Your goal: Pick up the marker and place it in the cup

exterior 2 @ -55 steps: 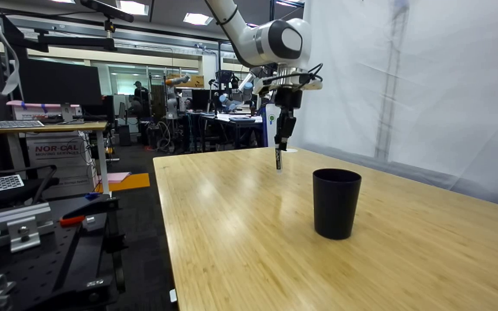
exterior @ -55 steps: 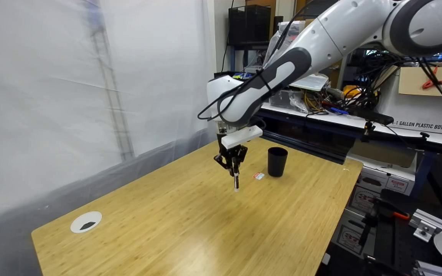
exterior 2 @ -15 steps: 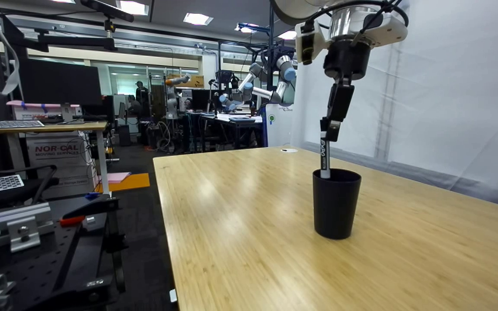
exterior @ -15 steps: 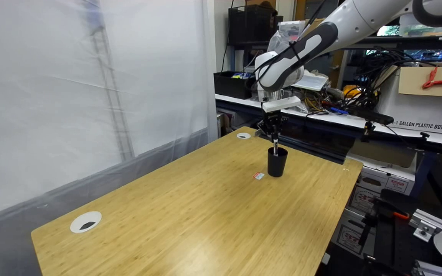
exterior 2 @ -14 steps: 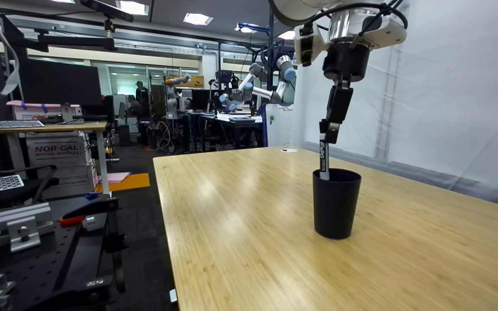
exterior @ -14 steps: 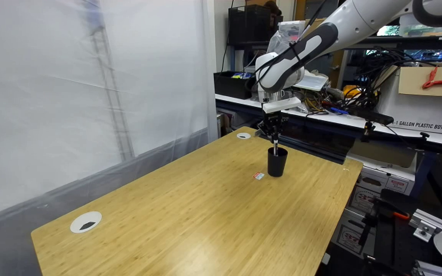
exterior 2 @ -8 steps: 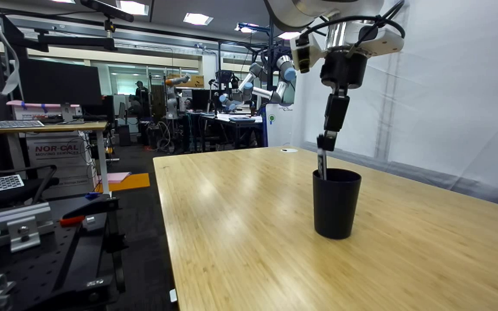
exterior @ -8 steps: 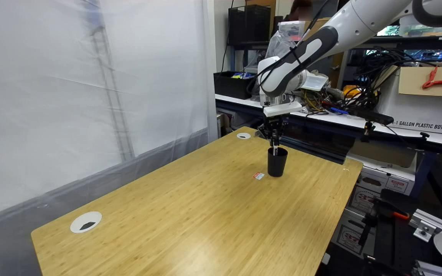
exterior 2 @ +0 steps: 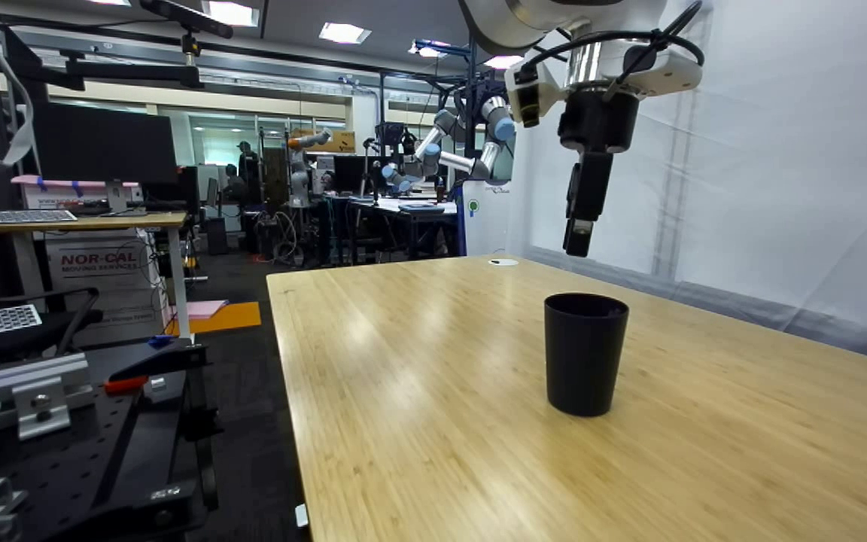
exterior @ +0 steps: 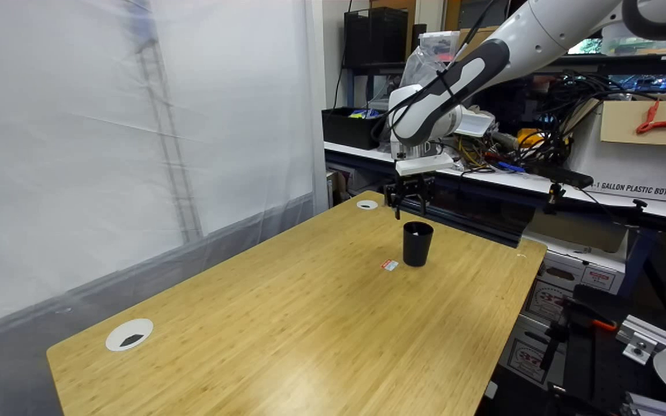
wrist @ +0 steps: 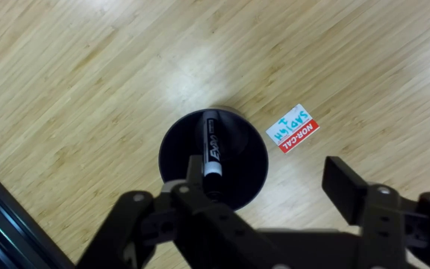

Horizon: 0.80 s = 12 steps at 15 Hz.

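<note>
While my Robotiq gripper [wrist: 265, 170] hangs above the black cup [exterior 2: 585, 360], its jaws spread wide apart, the Expo marker [wrist: 211, 144] leans inside that cup, which stands upright on the wooden table [exterior 2: 403, 421]; a red-and-white Nor-Cal label [wrist: 293, 128] lies flat just beside the cup.

A wooden table [exterior: 287, 312] lies below the gripper [exterior: 411, 214]; a white sheet [exterior: 240, 127] hangs beside both. Behind the gripper, in an exterior view, runs a cluttered bench [exterior: 506, 179]; well beyond the gripper, in an exterior view, ceiling lights [exterior 2: 344, 33] shine over dark floor [exterior 2: 253, 399].
</note>
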Tool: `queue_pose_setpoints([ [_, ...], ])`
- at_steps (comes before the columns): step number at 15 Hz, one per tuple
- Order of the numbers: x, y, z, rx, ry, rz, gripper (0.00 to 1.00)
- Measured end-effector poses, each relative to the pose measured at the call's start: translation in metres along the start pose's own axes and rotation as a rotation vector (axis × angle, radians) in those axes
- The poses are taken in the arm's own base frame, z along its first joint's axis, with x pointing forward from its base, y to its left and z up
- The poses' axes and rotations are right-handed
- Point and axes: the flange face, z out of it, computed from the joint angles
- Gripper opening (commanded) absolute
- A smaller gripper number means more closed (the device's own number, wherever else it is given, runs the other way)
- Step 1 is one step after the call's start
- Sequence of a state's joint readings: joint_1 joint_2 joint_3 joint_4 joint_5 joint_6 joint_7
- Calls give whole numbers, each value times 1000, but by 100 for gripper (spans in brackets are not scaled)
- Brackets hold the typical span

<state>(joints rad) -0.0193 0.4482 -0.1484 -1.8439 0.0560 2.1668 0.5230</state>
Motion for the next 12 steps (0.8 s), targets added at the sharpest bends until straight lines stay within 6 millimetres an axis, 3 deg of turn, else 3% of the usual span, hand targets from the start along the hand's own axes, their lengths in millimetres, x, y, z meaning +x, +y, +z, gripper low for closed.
queue_pose_setpoints([
  [3, -13, -20, -14, 21, 21, -38, 100],
  [9, -94, -123, -50, 94, 88, -285, 100],
  [12, -113, -141, -52, 105, 97, -381, 100],
])
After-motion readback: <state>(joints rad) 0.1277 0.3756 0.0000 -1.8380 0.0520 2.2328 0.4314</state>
